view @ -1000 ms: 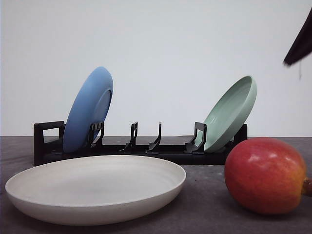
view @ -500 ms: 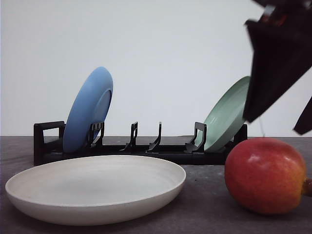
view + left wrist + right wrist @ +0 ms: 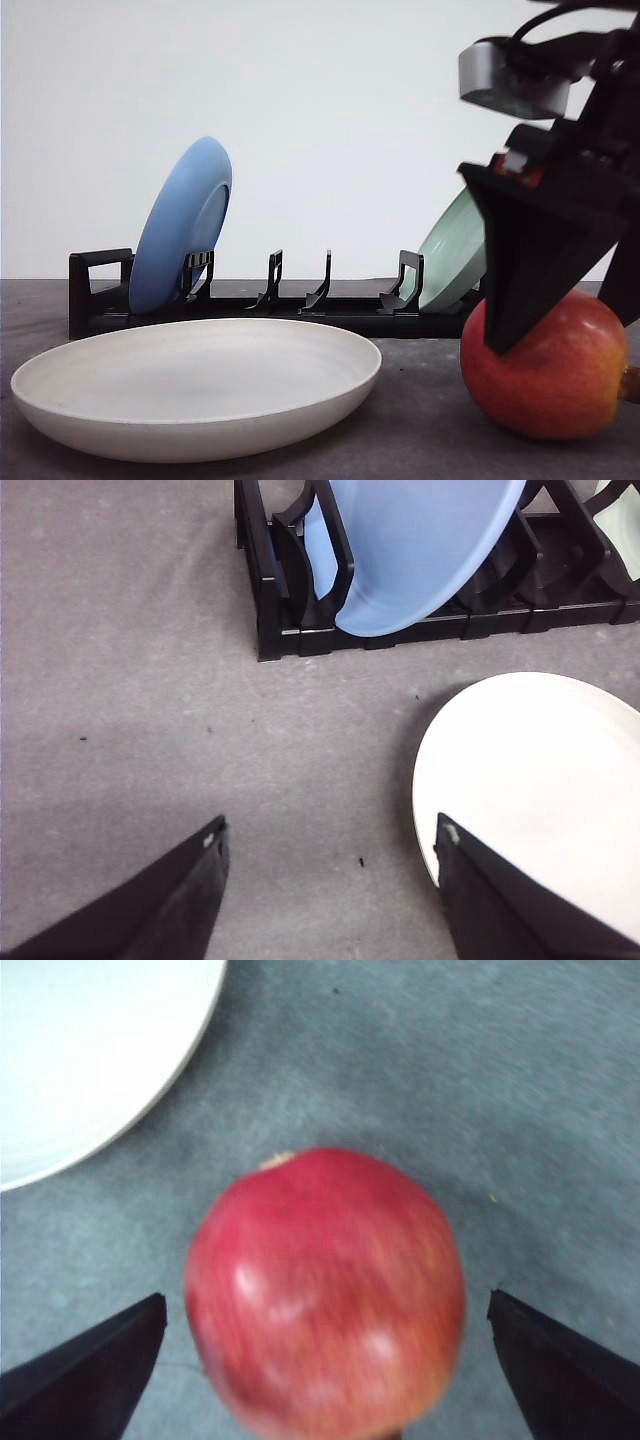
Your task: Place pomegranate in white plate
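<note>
The red pomegranate lies on the dark table at the right, and in the right wrist view the pomegranate sits between the two fingers. My right gripper hangs over it, open, with one finger down at the fruit's left side and the other at the frame's right edge. The white plate rests flat on the table to the left of the fruit, empty. Its rim shows as white plate and white plate. My left gripper is open above bare table beside the plate.
A black dish rack stands behind the plate. It holds a blue plate upright at its left end and a pale green plate leaning at its right end, just behind my right gripper.
My right gripper has come down from the upper right corner and now straddles the pomegranate. The fruit and the plates have not moved.
</note>
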Robot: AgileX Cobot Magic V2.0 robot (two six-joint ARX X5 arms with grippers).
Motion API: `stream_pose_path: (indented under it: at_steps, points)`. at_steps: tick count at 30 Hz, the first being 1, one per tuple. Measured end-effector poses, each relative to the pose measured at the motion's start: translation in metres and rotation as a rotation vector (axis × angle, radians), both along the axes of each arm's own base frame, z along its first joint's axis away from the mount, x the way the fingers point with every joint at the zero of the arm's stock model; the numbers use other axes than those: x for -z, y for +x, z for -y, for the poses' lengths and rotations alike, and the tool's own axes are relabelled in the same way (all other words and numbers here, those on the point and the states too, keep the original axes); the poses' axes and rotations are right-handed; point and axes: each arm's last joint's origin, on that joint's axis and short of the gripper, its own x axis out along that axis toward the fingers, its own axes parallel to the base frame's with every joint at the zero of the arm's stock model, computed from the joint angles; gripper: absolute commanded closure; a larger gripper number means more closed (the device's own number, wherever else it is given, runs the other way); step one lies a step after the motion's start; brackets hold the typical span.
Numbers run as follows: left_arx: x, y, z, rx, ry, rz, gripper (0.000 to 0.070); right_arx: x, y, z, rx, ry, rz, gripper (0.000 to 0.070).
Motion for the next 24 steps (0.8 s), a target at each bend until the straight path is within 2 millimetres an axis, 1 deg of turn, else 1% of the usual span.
stream_pose_path:
  at_steps: [3,5,6,8,14,16,19,21,24]
  points:
    - [0.000,0.000,0.000,0.000,0.000,0.000,0.0307,0.004,0.003,-0.003,-0.008,-0.010,-0.005,0.0053]
    - [0.000,0.000,0.000,0.000,0.000,0.000,0.0307,0.006,0.003,-0.003,-0.009,-0.018,-0.013,0.0105]
    - [0.000,0.000,0.000,0.000,0.000,0.000,0.0307,0.007,0.003,-0.003,-0.009,-0.019,-0.015,0.0149]
    - [0.000,0.000,0.000,-0.005,0.004,0.001,0.0307,0.007,0.003,-0.003,-0.010,-0.018,-0.016,0.0188]
    - [0.000,0.000,-0.001,-0.016,0.013,0.003,0.0307,0.003,0.002,-0.003,-0.019,-0.030,-0.050,0.0192]
    - [0.000,0.000,-0.001,-0.016,0.013,0.003,0.0307,-0.004,0.002,-0.003,-0.023,-0.045,-0.069,0.0192]
    - [0.000,0.000,-0.001,-0.016,0.013,0.004,0.0307,-0.022,0.006,-0.007,-0.044,-0.024,-0.069,0.0191]
    - [0.000,0.000,-0.001,-0.016,0.013,0.004,0.0307,-0.036,0.009,-0.012,-0.071,0.018,-0.061,0.0191]
    - [-0.001,0.001,0.000,-0.016,0.011,0.010,0.0307,-0.049,0.015,-0.022,-0.114,0.054,-0.064,0.0191]
